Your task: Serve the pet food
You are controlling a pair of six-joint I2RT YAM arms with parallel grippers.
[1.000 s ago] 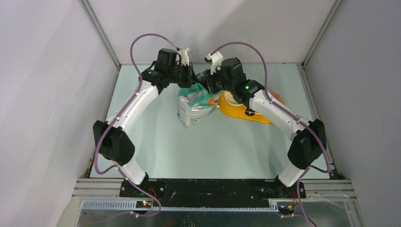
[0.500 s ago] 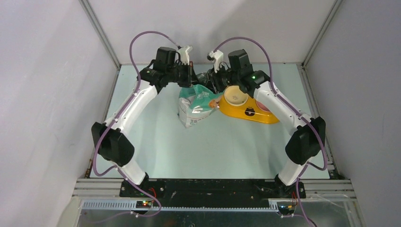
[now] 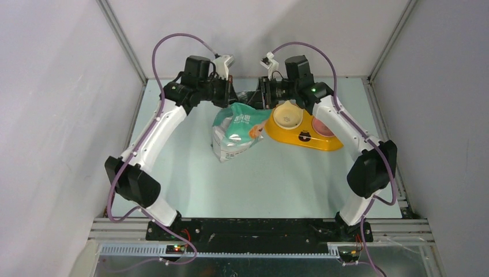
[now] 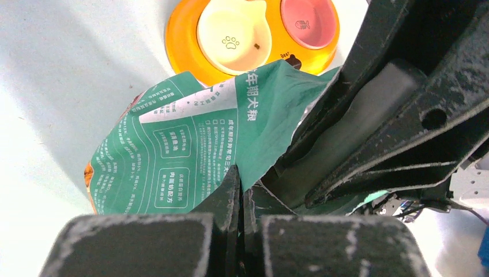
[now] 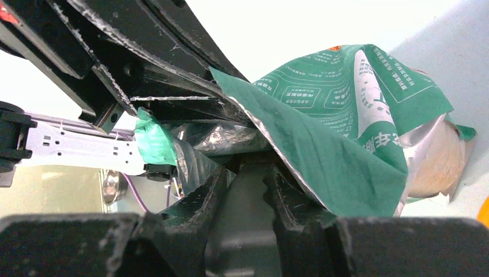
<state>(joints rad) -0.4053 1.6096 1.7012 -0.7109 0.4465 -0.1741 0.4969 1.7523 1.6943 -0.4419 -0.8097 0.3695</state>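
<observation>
Pet food bag [image 3: 233, 130]: 1, clamped by left gripper [image 4: 239, 190]; 1 feeder [image 3: 311, 140], 2 bowls [image 3: 287, 117].

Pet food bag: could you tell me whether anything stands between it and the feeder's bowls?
Nothing visible does: the bag is right beside the yellow feeder, and its cream bowl is uncovered. The right arm crosses above the pink bowl's side.

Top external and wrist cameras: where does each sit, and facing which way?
Top external: above and behind, facing down onto the pale green table; both arms show.
Left wrist: on that wrist, facing along its shut left claw to the teal-and-white pet food bag and yellow double-bowl feeder.
Right wrist: on that wrist, facing past the right claw at the bag's foil lining.
Wrist views share the bag and the other claw.
</observation>
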